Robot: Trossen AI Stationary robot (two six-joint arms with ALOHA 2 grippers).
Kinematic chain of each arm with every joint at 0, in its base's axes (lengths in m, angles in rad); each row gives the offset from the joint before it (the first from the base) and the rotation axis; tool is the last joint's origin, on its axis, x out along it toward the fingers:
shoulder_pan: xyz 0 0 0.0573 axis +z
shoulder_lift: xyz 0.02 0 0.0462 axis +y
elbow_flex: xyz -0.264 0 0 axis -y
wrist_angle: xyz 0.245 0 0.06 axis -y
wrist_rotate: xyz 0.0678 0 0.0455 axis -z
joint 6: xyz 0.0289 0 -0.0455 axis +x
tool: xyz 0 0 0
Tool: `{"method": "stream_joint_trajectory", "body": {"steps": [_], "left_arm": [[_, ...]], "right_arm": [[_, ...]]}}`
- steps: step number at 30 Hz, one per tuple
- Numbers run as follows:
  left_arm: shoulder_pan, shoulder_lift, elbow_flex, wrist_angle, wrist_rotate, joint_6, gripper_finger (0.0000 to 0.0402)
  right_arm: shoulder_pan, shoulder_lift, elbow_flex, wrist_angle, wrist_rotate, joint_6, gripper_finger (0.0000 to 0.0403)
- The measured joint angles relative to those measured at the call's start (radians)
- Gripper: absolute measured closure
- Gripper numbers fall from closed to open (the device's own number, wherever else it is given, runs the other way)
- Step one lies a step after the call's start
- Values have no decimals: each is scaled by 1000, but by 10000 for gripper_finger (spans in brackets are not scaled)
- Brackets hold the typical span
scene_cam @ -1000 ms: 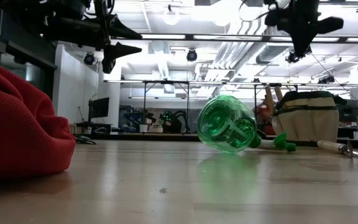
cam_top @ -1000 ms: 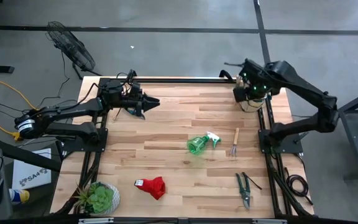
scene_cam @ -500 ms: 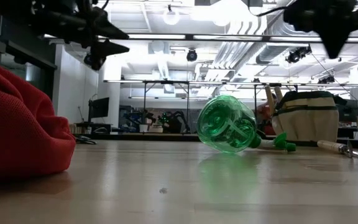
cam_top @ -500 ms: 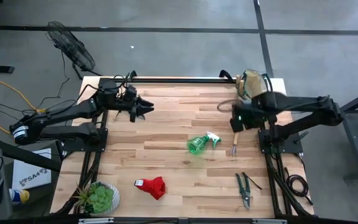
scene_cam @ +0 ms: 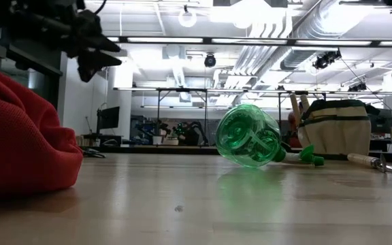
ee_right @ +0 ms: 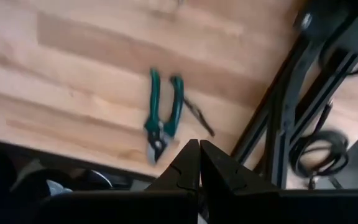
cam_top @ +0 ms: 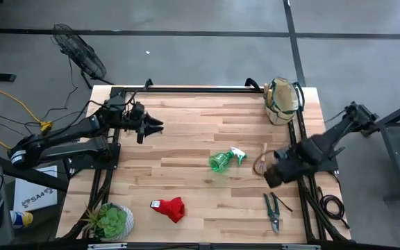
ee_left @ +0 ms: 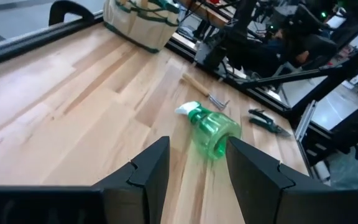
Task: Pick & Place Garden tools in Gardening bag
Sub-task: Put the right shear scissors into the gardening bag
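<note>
The tan gardening bag (cam_top: 283, 103) stands at the table's far right corner. A green spray bottle (cam_top: 222, 160) lies on its side mid-table, with a wooden-handled fork (cam_top: 263, 153) to its right. Green-handled pruning shears (cam_top: 272, 210) lie near the right front edge and a red glove (cam_top: 170, 207) at the front centre. My right gripper (cam_top: 275, 175) hangs shut, pointing down, above the table between the fork and the shears (ee_right: 163, 115). My left gripper (cam_top: 155, 126) is open in the air at the far left, its fingers pointing toward the bottle (ee_left: 213, 130).
A green potted plant (cam_top: 110, 221) sits at the front left corner. The black frame rails (cam_top: 304, 180) run along the table's right edge under my right arm. Bare wood lies between my left gripper and the bottle.
My right gripper has swung from above the bag toward the table's near edge along the right side, sinking a little and turning, and stays shut. My left gripper has drawn back toward the table's left edge, still open. Nothing on the table has moved.
</note>
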Motion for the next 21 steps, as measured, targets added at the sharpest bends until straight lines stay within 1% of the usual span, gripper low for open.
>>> {"method": "stream_joint_trajectory", "body": {"steps": [3,6,8,11,16,19,21], "left_arm": [[0,-68,-46,0,20,-13,247],[0,-136,-70,-8,22,-35,247],[0,-175,-72,-24,21,-38,247],[0,-228,-73,-81,15,-29,247],[0,-308,-74,-190,-9,-15,247],[0,-354,-74,-254,-40,-19,247],[0,-392,-74,-310,-75,-20,247]], "right_arm": [[95,42,0,42,-4,66,399],[174,87,0,118,-3,92,384],[221,123,0,189,-3,83,361],[278,185,0,255,-4,81,315],[356,297,0,278,-5,54,236],[396,350,0,280,15,5,207],[419,382,0,278,41,-13,198]]}}
